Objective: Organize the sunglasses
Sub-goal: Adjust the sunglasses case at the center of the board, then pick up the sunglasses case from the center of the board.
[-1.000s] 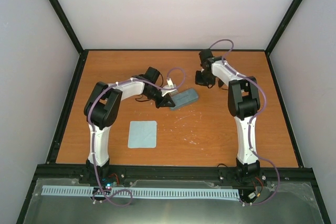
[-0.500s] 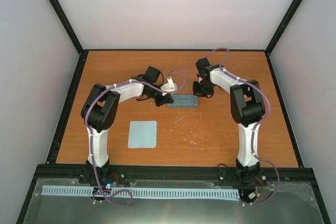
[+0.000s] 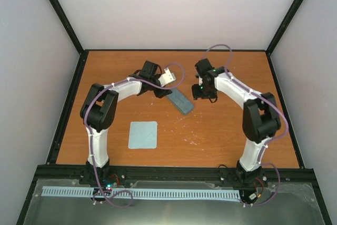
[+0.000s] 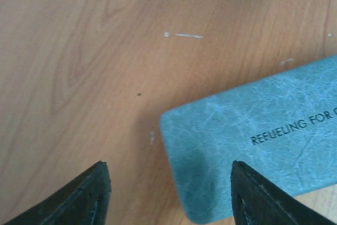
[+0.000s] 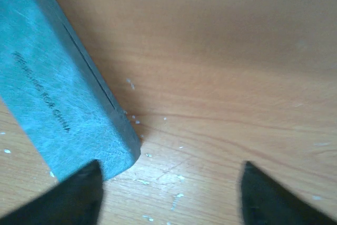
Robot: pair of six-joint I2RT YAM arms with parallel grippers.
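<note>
Orange-brown wooden tabletop (image 3: pixel 226 130) fills the frame between pale walls (image 3: pixel 31 51), and the sunglasses show nowhere on it. No view catches the wire frame or the dark lenses, so my guess is that they sit inside the shut grey-blue case (image 3: pixel 180 101), which lies slanted at upper centre of the overhead view. At the case's upper-left end hovers the left gripper (image 4: pixel 171 196), its fingers spread wide, one tip over bare wood and the other over the case's corner, pinching nothing. Just to the right of the case stands the right gripper (image 5: pixel 168 196), likewise spread, one finger crossing the case's near corner and holding nothing. Well apart, lower left of centre, lies the light-blue cloth (image 3: pixel 143 135). The risk from here is that both claws sit very close to the case, so a sideways pull-away could clip a corner and spin or slide it, or nudge its seam open; lifting straight up first looks safer
</note>
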